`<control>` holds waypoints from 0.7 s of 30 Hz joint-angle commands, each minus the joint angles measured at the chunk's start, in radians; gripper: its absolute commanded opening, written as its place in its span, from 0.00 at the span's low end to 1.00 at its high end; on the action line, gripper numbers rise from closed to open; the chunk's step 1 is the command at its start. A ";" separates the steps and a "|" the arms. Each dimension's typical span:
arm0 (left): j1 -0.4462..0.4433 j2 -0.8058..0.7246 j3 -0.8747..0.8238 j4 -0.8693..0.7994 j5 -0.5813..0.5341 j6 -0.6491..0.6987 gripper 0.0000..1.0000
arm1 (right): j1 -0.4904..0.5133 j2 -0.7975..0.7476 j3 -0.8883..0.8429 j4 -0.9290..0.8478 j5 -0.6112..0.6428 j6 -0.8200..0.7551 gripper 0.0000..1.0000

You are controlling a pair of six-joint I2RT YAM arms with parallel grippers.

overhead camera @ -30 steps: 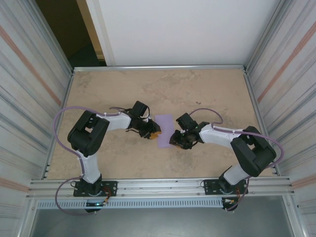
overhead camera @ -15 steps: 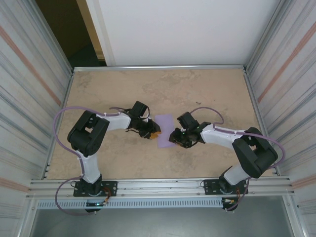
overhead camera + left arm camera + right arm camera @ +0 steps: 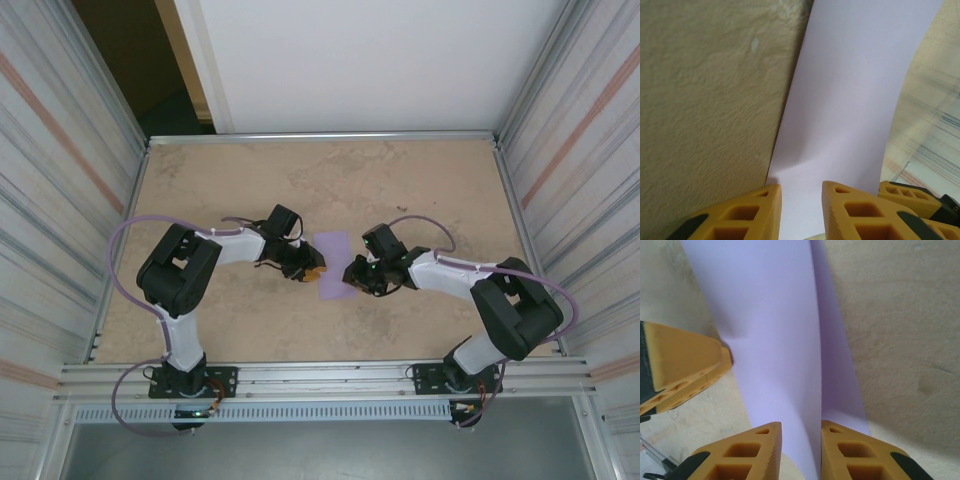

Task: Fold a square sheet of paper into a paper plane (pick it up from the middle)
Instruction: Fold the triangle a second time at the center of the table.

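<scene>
Left gripper (image 3: 314,270) sits low at the left edge of the sheet of paper (image 3: 333,262), its yellow fingers (image 3: 752,212) parted by a narrow gap, not clenched, with the sheet's edge lying in that gap. Facing it from the other side, the right gripper (image 3: 350,277) is down at the sheet's right edge. Its fingers are likewise a little apart, and a raised flap of the paper runs up between them. I can't tell whether either pair actually nips the paper.

The left arm (image 3: 180,270) rises from its near-left base to a black elbow, then its white forearm reaches right toward the middle. The right arm (image 3: 510,305) mirrors it, reaching left. A lilac cable (image 3: 125,240) loops along each arm.

The lavender sheet lies mid-table between the two grippers, looking like a narrow strip running near to far.

The table (image 3: 420,190) is a mottled beige surface, with a metal rail (image 3: 330,375) along its near edge. Ribbed metal walls (image 3: 60,170) close in the left and right sides. A white panel (image 3: 380,60) stands at the far end, and a dark doorway (image 3: 130,60) opens at the far left.
</scene>
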 commanded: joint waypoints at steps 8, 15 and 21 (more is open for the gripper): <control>0.002 0.017 -0.014 -0.104 -0.042 0.010 0.28 | -0.005 -0.052 -0.052 -0.048 0.018 0.062 0.14; 0.003 -0.023 0.036 -0.058 -0.008 0.046 0.28 | -0.018 -0.056 -0.041 -0.045 0.027 0.054 0.01; 0.004 -0.055 0.105 -0.054 -0.045 0.133 0.29 | -0.020 -0.090 -0.042 -0.071 0.040 0.048 0.00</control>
